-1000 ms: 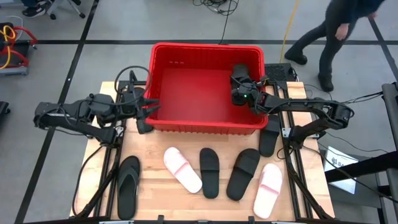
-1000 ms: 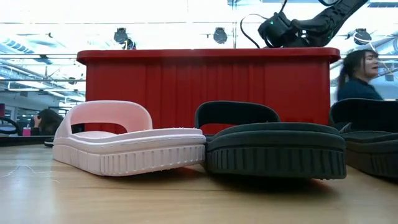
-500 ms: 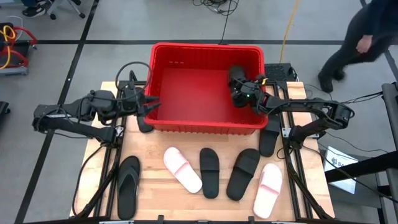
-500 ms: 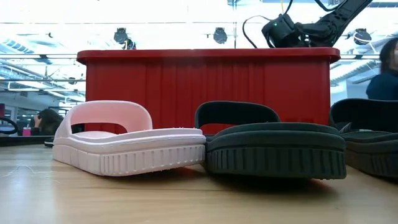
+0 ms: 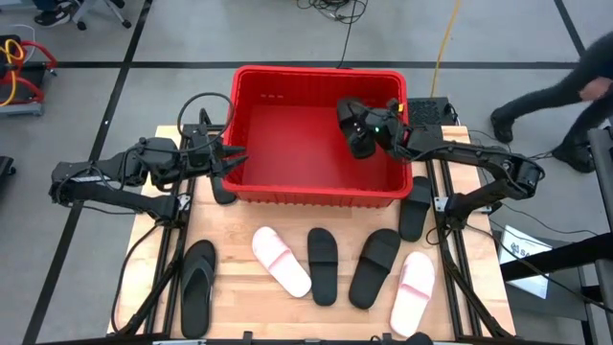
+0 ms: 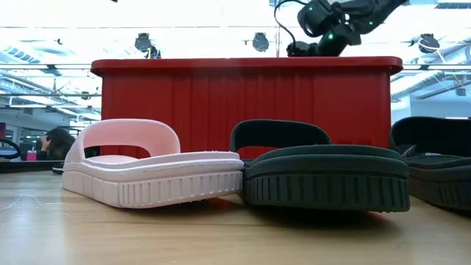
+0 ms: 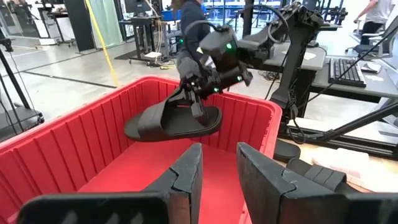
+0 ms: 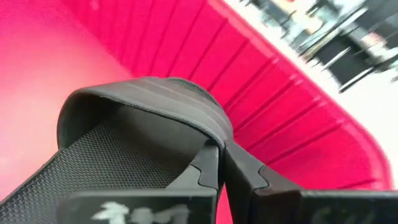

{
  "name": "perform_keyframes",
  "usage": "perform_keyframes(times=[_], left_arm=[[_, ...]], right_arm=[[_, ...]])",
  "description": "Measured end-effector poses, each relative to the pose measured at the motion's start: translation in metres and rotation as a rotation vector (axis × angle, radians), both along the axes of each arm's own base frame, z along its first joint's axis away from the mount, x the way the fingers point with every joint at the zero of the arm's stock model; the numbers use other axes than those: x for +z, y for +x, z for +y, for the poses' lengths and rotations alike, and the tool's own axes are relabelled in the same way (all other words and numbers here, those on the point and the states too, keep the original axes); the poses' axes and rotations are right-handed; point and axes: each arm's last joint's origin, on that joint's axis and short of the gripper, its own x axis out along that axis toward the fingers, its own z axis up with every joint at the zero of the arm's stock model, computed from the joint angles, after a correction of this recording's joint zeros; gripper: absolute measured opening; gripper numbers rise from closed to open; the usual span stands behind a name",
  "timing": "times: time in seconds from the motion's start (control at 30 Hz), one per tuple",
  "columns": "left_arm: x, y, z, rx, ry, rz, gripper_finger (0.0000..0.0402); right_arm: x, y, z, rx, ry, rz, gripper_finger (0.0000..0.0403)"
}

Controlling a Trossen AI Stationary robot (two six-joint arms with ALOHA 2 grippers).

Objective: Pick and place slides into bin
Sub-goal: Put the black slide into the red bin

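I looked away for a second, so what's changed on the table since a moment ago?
The right tool, shut on a black slide, has swung further over the red bin toward its middle and risen. The left tool stays at the bin's left wall, and the seven slides on the table lie unmoved.

We see a light wooden tabletop (image 5: 249, 278) standing on a grey floor (image 5: 115, 96) crossed by dark lines. A yellow cable (image 5: 442, 43) trails across the floor at the far side, and a person (image 5: 560, 91) walks past at the far right. At table height, bright ceiling lights (image 6: 221, 15) fill the hall behind. Desks with a keyboard (image 7: 348, 68) stand farther back.
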Motion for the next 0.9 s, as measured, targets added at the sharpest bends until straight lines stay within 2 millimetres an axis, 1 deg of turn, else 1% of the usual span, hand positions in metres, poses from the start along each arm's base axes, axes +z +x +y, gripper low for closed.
perform_keyframes(times=[0.1,0.2,0.4,0.5,0.63,0.8,0.9], left_arm=[[0.000,0.000,0.000,0.000,-0.002,-0.001,0.0097],[0.000,0.000,0.000,-0.001,-0.005,-0.001,0.0097],[0.000,0.000,0.000,-0.014,-0.010,-0.004,0.0097],[0.000,0.000,0.000,-0.013,-0.018,-0.006,0.0097],[0.000,0.000,0.000,-0.012,-0.025,-0.009,0.0097],[0.000,0.000,0.000,-0.012,-0.027,-0.010,0.0097],[0.000,0.000,0.000,-0.012,-0.028,-0.010,0.0097]], right_arm=[[0.005,-0.002,-0.006,-0.022,0.087,0.006,0.0000],[0.004,-0.002,-0.017,-0.066,0.108,0.014,0.0000],[-0.024,0.004,-0.032,-0.141,0.136,0.105,0.0000],[-0.032,0.006,-0.035,-0.193,0.116,0.152,0.0000],[-0.036,0.005,-0.036,-0.252,0.083,0.198,0.0000],[-0.043,0.002,-0.034,-0.244,0.107,0.231,0.0000],[-0.050,-0.001,-0.032,-0.238,0.121,0.260,0.0000]])
